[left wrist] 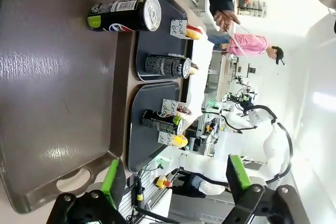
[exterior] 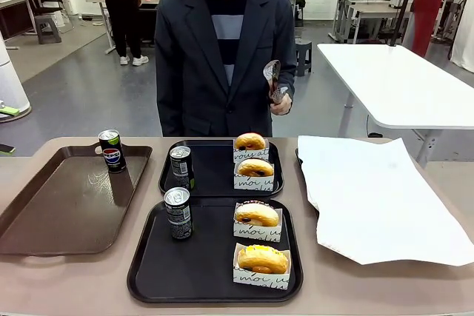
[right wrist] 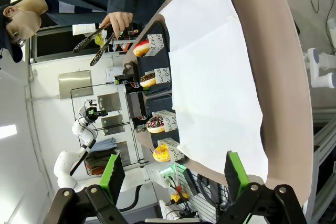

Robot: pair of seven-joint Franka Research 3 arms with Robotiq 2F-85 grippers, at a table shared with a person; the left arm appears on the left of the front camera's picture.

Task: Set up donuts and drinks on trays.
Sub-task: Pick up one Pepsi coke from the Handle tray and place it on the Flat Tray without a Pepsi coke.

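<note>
Both the left gripper (left wrist: 173, 182) and the right gripper (right wrist: 173, 174) hang with jaws apart and empty, while each black tray (exterior: 215, 268) holds two sleeved donuts (exterior: 257, 214) and one can (exterior: 178, 213), a third can (exterior: 112, 150) standing on the brown tray (exterior: 67, 205).

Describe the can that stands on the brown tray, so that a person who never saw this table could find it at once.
Look at the long brown tray at the table's left side in the front view. At its far right corner stands one can, upright and alone. Unlike the two dark cans on the black trays, it turns its round red, white and blue logo to the front camera.
</note>
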